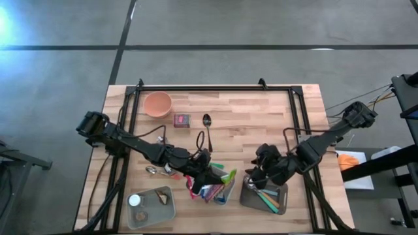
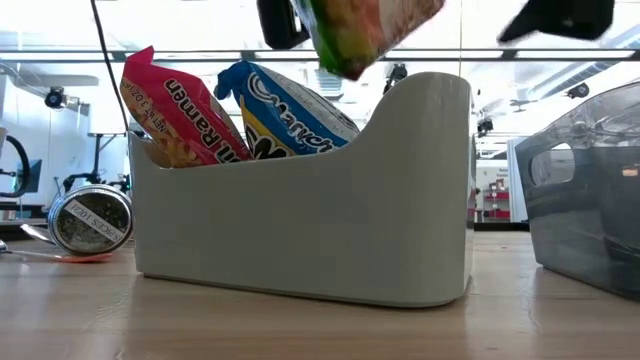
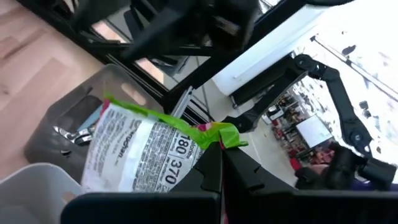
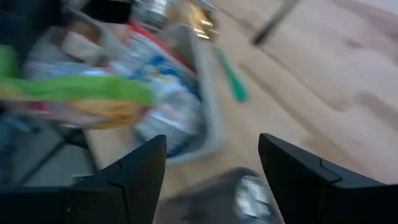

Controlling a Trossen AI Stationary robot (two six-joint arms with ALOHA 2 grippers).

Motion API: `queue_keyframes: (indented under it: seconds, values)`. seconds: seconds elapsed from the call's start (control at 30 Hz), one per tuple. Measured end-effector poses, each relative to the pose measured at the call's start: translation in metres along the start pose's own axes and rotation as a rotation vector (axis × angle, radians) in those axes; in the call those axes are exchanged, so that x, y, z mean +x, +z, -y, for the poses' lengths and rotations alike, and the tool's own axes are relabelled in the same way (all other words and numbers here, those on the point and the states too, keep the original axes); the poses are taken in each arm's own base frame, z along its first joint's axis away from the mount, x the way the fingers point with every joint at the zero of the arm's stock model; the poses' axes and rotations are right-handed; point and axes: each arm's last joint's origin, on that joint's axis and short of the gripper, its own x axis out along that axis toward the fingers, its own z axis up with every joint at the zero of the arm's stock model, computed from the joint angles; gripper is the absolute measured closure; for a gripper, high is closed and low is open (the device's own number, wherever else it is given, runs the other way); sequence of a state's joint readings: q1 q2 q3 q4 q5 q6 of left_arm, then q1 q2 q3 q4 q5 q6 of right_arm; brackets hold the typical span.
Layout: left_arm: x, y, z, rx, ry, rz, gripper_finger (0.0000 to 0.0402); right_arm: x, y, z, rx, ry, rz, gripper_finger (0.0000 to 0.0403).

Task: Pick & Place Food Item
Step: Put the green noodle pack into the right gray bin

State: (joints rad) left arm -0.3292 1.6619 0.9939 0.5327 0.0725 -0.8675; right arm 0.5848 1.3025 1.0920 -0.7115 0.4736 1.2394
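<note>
Butcher-block table [image 1: 261,117], high view: left gripper [image 1: 215,175] near the front edge, above the pale bin [image 1: 222,192], fingers clamped on a green-edged food packet [image 1: 225,176]; right gripper [image 1: 256,176] over the grey container [image 1: 258,199], jaws parted and empty. Low view: packet [image 2: 370,35] hangs above the bin [image 2: 300,220], which holds a red ramen pack [image 2: 170,110] and a blue pack [image 2: 285,110]. Left wrist view: packet [image 3: 143,149] pinched at its green end. Right wrist view: fingers [image 4: 130,177] spread apart, bin [image 4: 205,106] beyond.

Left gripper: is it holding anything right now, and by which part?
Yes. The left gripper is shut on the green-edged food packet, pinching its crimped green end. The right gripper holds nothing.
</note>
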Motion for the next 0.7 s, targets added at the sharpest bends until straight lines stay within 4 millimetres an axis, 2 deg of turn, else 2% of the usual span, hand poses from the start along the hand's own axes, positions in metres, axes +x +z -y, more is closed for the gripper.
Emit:
queue_keyframes:
  seconds: [0.13, 0.23, 0.3, 0.43, 0.7]
  values:
    - [-0.001, 0.000, 0.001, 0.060, -0.008, -0.001, 0.0401, -0.001, 0.006, -0.015, 0.105, 0.145, 0.049, 0.0149]
    - [-0.005, 0.004, 0.008, 0.128, -0.033, 0.010, 0.0401, -0.002, 0.011, -0.020, 0.253, 0.195, 0.110, 0.0149]
    - [-0.008, 0.007, 0.013, 0.160, -0.051, 0.023, 0.0401, -0.003, 0.012, -0.022, 0.288, 0.214, 0.136, 0.0149]
    - [-0.014, 0.012, 0.019, 0.227, -0.066, 0.039, 0.0401, -0.001, 0.013, -0.027, 0.278, 0.243, 0.151, 0.0149]
    - [-0.021, 0.019, 0.027, 0.268, -0.093, 0.050, 0.0401, 0.002, 0.016, -0.040, 0.117, 0.333, 0.213, 0.0149]
